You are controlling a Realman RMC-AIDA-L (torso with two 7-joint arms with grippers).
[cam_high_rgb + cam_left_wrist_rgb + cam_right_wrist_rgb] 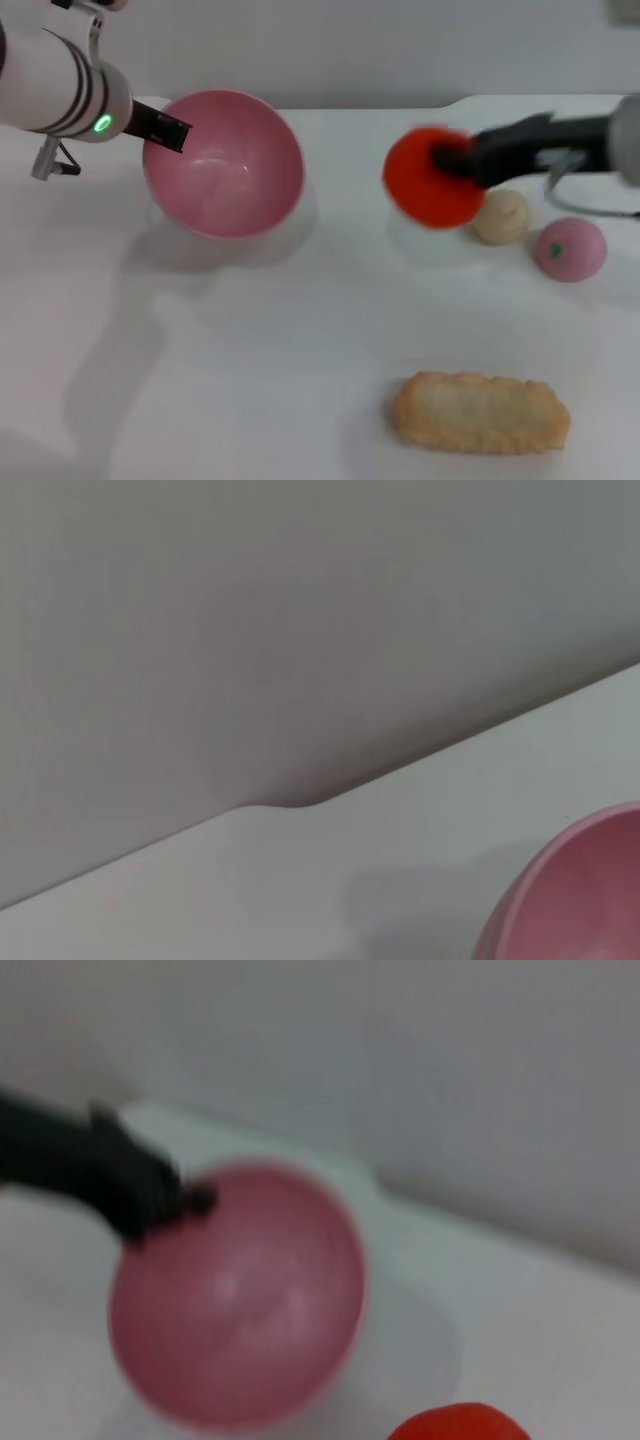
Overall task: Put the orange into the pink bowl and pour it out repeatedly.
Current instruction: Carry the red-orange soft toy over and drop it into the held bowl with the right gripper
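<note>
The pink bowl [225,165] is at the back left of the white table, tilted with its opening toward the front, and nothing lies in it. My left gripper [165,131] is shut on its left rim. My right gripper [455,160] is shut on the orange [432,178] and holds it above the table, to the right of the bowl and apart from it. The right wrist view shows the bowl [240,1300], the left gripper [170,1200] at its rim, and the top of the orange [460,1425]. The left wrist view shows only an edge of the bowl [580,900].
A beige lumpy ball [500,217] and a pink ball with a green mark [570,249] lie on the table just below my right arm. A breaded, oblong toy food [480,412] lies at the front right. A grey wall stands behind the table's back edge.
</note>
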